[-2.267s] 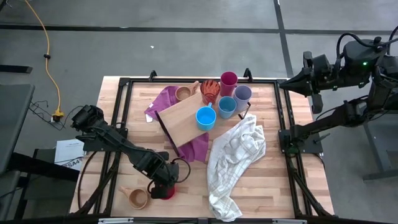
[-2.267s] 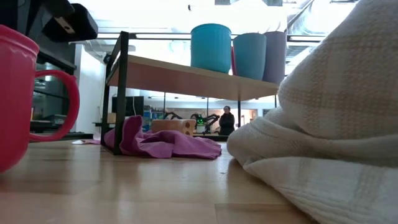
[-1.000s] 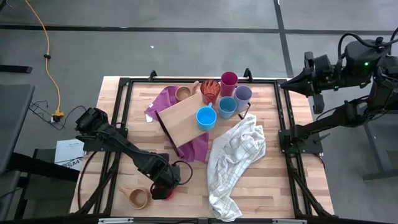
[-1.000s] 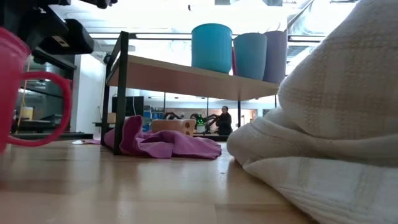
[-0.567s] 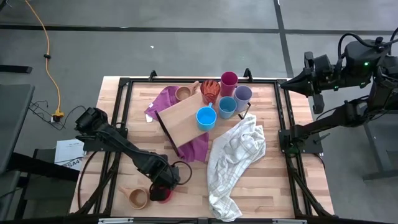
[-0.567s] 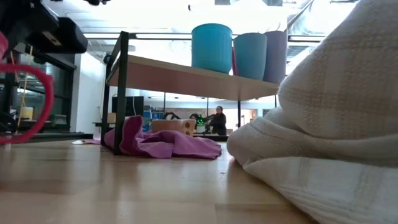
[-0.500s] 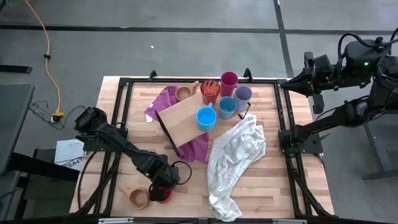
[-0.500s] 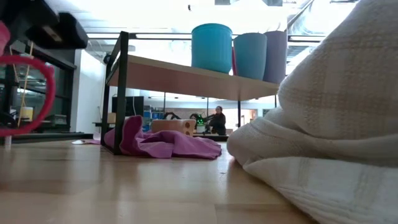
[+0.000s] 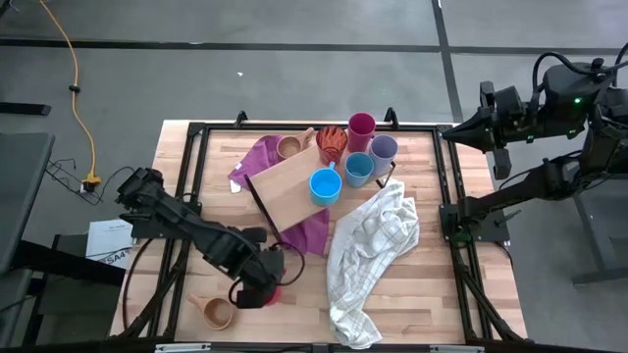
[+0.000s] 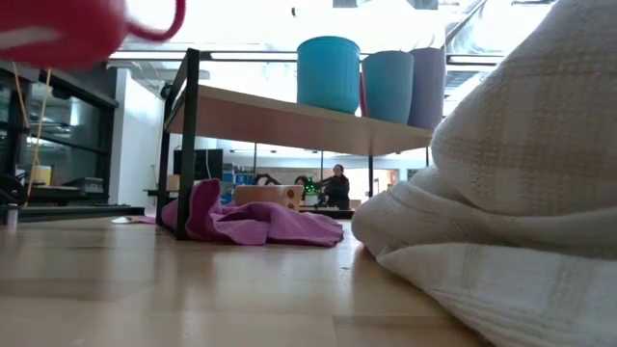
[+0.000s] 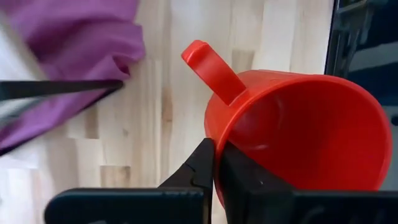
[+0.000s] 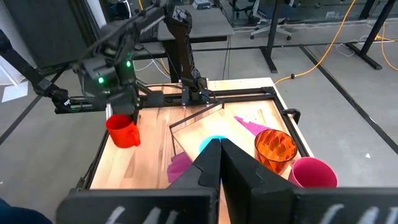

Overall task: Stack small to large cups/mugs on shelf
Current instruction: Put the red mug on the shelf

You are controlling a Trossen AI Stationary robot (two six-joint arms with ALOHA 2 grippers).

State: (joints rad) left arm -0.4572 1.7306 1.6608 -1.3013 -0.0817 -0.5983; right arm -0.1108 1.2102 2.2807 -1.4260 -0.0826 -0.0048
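My left gripper [image 9: 260, 282] is shut on a red handled mug [image 11: 298, 143] near the table's front left, and it holds the mug in the air. The mug also shows in the low view [image 10: 58, 24] and in the right wrist view [image 12: 124, 132]. A tan mug [image 9: 216, 314] stands on the table beside it. The light-wood shelf [image 9: 289, 186] carries two blue cups [image 9: 325, 184]. A lavender tumbler [image 9: 383, 149], a magenta tumbler [image 9: 361, 126] and an orange-red mug stand at its far end, and a second tan mug stands on the purple cloth on the table. My right gripper [image 12: 219, 146] is shut and empty, off the table's right edge. My left gripper pinches the red mug's rim wall [image 11: 217, 134] right beside the handle [image 11: 208, 65], with one finger inside the mug and one outside. The fingers come from above, pointing down. The mug hangs below them, mouth up and clear of the table.
A purple cloth [image 9: 263, 157] lies under and beside the shelf. A white checked towel [image 9: 373, 245] lies heaped on the table's right half and fills the low view's right side [image 10: 521, 193]. Black frame rails [image 9: 186, 196] run along the table's edges.
My left gripper has risen with the red mug. The mug stood on the table a second ago and is now lifted clear, up to the top of the low view. The gripper has also gone a little toward the table's right and far edges.
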